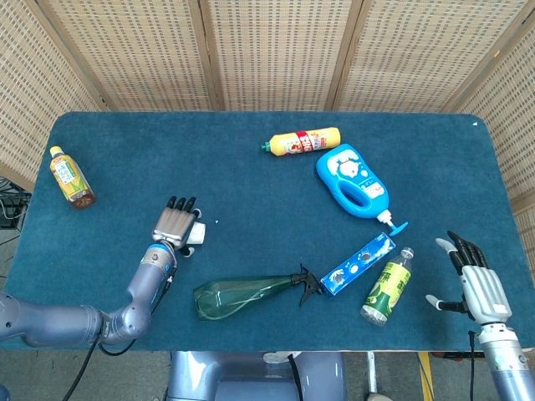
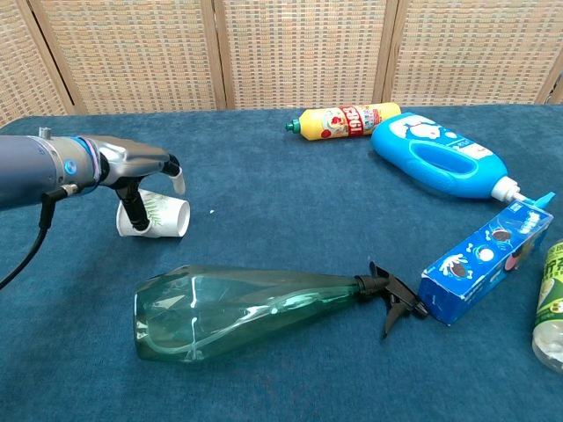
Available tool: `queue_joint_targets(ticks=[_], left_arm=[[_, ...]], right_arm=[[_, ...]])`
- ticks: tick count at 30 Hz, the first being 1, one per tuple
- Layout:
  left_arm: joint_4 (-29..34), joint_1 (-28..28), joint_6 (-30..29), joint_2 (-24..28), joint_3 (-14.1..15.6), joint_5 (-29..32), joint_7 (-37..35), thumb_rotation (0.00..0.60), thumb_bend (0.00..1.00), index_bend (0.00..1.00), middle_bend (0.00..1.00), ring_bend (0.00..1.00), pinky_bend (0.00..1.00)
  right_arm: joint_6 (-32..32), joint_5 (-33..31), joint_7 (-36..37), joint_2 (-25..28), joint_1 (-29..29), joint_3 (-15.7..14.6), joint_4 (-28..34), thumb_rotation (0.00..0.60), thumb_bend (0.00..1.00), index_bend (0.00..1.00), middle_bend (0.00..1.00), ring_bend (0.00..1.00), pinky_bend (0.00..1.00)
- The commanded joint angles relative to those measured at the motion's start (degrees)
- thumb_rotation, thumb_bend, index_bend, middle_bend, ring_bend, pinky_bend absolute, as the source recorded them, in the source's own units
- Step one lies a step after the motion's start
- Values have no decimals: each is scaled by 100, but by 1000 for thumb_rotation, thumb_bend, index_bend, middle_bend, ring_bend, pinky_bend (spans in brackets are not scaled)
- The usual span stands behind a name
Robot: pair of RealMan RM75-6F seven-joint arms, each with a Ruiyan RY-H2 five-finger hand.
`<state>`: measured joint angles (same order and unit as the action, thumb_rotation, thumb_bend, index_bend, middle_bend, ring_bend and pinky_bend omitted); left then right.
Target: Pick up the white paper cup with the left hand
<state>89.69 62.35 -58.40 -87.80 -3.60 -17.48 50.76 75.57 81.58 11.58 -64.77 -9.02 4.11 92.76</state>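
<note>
The white paper cup [image 2: 164, 216] with a leaf print lies on its side on the blue table, left of the middle, its mouth facing left. My left hand [image 2: 142, 163] hovers flat over it, fingers stretched out above the cup and thumb [image 2: 134, 209] pointing down against the cup's near side. From the head view the left hand [image 1: 175, 222] covers most of the cup [image 1: 198, 235]; only its right end shows. Nothing is gripped. My right hand [image 1: 475, 281] is at the table's near right corner, fingers spread and empty.
A clear green spray bottle [image 2: 264, 308] lies just in front of the cup. A tea bottle [image 1: 71, 177] lies at the far left. A yellow bottle [image 1: 303, 141], a blue detergent jug [image 1: 353, 180], a blue box [image 1: 358, 263] and a green bottle [image 1: 387, 286] are to the right.
</note>
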Motion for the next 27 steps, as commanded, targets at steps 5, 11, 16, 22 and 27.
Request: queue_joint_targets(ticks=[5,11,16,22,27], left_arm=[[-179,-15,-61,-203,54,-83,87,532,248,262,0,0,0],[-321,-94,-180,-424,17,-231,25,566,303,342,0,0,0],[-429,-266,-298,-552,-18,-614,-233,600,405,447,0,0,0],[-440,-686,-438,-528,-261,-1390,-1232,600,402,457,0,0,0],[-445,-1194,-470,-502,-571,-2124,-2641,600,376,409,0,0,0]], right_arm=[[25,19,90,10,10,10,-22,600,85,0,0,0,0],[31,63,176,30,13,-1,-8,600,85,0,0,0,0],[41,81,202,37,17,-5,-7,600,85,0,0,0,0],[63,93,224,45,27,-6,-5,600,85,0,0,0,0],[67,105,174,34,27,-15,2,600,85,0,0,0,0]])
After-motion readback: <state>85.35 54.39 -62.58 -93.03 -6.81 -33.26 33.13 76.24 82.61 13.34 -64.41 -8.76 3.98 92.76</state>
